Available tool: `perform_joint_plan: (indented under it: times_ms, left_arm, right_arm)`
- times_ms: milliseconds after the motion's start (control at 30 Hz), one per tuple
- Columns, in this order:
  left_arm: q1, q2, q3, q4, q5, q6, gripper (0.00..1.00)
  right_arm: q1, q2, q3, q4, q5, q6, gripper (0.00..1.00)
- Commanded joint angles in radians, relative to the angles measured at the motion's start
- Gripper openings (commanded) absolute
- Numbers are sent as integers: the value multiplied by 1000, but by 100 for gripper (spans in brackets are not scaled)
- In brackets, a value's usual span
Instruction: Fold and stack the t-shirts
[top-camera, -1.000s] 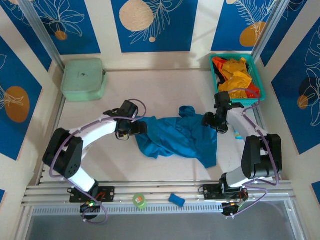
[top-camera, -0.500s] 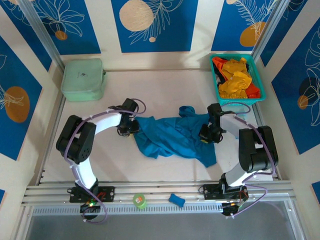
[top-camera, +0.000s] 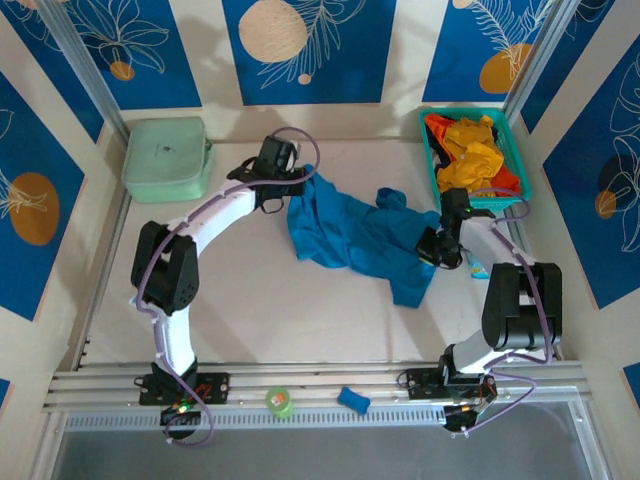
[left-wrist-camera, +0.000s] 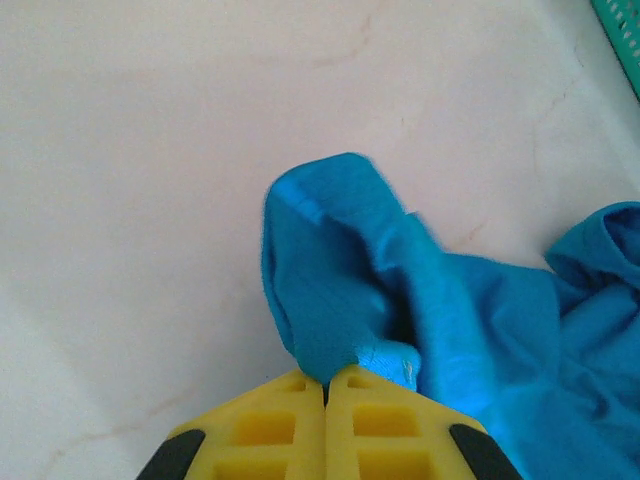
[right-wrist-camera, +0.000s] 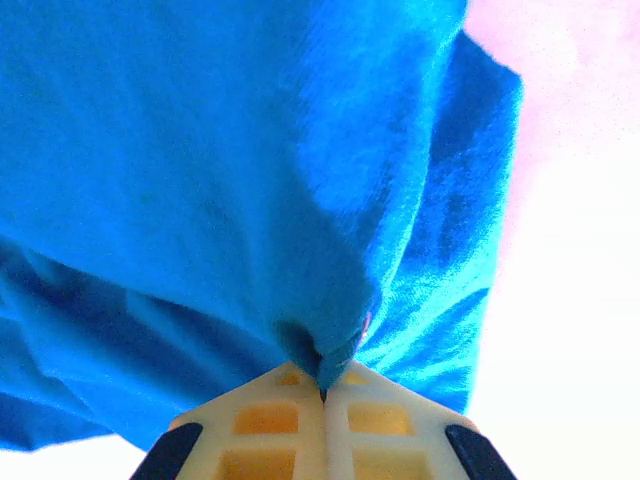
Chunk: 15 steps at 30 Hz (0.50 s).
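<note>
Left fingers and right fingers each clamp a blue t-shirt edge, guessing that's to stretch it flat over the bench.

Lab robot cell, aluminium frame rails, blue leaf-print wall panels, pale tabletop

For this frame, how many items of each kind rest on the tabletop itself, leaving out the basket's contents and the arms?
blue t-shirt: 1
teal basket: 1
mint-green case: 1
light-blue packet: 1
Total: 4
</note>
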Motion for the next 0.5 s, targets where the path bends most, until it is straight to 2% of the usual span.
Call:
perform_joint_plan:
  times_ms: [0, 267, 367, 467]
  left_arm:
    - [1, -36, 50, -25, -120, 113, 0]
    - [0, -173, 76, 33, -228, 290, 0]
    - [-2, -251, -4, 66, -275, 327, 0]
    - [-2, -332, -123, 143, -341, 365, 0]
  right_arm:
    - [-23, -29, 11, -65, 22, -25, 0]
    - [-16, 4, -24, -59, 6, -29, 0]
    - [7, 6, -31, -66, -42, -41, 0]
    - [31, -20, -41, -73, -148, -62, 0]
